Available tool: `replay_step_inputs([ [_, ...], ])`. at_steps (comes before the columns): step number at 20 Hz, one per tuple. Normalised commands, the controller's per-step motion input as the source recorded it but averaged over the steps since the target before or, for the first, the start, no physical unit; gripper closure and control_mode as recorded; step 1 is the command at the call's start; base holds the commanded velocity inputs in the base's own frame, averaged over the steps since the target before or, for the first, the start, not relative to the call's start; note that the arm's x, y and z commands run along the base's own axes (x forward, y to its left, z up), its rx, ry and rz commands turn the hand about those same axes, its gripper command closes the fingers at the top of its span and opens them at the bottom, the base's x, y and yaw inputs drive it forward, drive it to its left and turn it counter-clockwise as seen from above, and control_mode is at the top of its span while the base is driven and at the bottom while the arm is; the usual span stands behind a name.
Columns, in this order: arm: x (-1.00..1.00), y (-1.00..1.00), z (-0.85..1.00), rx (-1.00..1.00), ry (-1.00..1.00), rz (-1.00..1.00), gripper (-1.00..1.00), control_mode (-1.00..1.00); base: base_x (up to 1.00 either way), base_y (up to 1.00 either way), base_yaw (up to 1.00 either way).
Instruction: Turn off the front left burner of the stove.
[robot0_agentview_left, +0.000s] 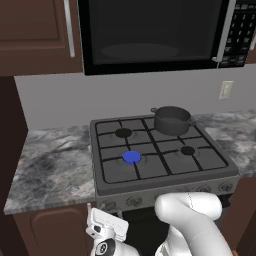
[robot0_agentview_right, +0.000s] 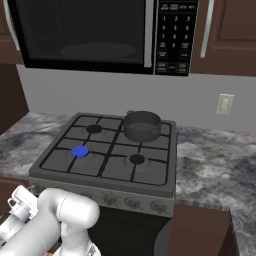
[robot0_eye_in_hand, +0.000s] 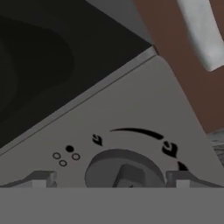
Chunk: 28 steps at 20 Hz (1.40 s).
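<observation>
bright blue marks the front left burner on the stove, ringed by black grate bars; in the right base view the same blue disc sits near the stove's left front corner. the other two visible discs are black, and the back right one is hidden under a grey pot.

much of the arm is cut off: its white elbow bulges over the stove's front panel in both base views and covers part of the knob row, so only a few knobs can be made out. the wrist drops below the table edge at the lower left of the left base view, where the gripper is in view.

in the hand view the tool is pressed up close to one round knob on the grey panel. the two finger tips stand either side of the knob, left tip and right tip, with a gap to the knob on each side, so the jaws are spread and grip nothing. the knob's lower half is cut off by the view's edge. above it are a black arc with flame marks and a small four-dot diagram with one dot filled. the dark oven door fills the upper left of that view, and a brown cabinet with a pale handle lies to the upper right.

marbled table runs free on both sides of the stove. a black microwave hangs well above it.
</observation>
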Motion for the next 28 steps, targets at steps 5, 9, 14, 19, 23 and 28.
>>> replay_step_inputs([
  [5,0.15,0.0,0.02,0.01,0.0,0.0,1.0,-1.0,0.0,0.0,0.0],
  [9,0.11,0.0,0.16,0.0,-0.01,0.0,1.0,-1.0,0.0,0.0,0.0],
  [14,0.33,0.0,0.25,0.0,-0.02,0.0,1.0,-1.0,0.0,0.0,0.0],
  [19,0.18,0.0,0.32,0.03,0.0,-0.01,1.0,-1.0,0.0,0.0,0.0],
  [23,0.01,0.0,0.39,0.15,0.0,-0.04,1.0,-1.0,0.0,0.0,0.0],
  [28,0.05,0.0,0.38,0.21,0.0,-0.03,1.0,-1.0,0.0,0.0,0.0],
])
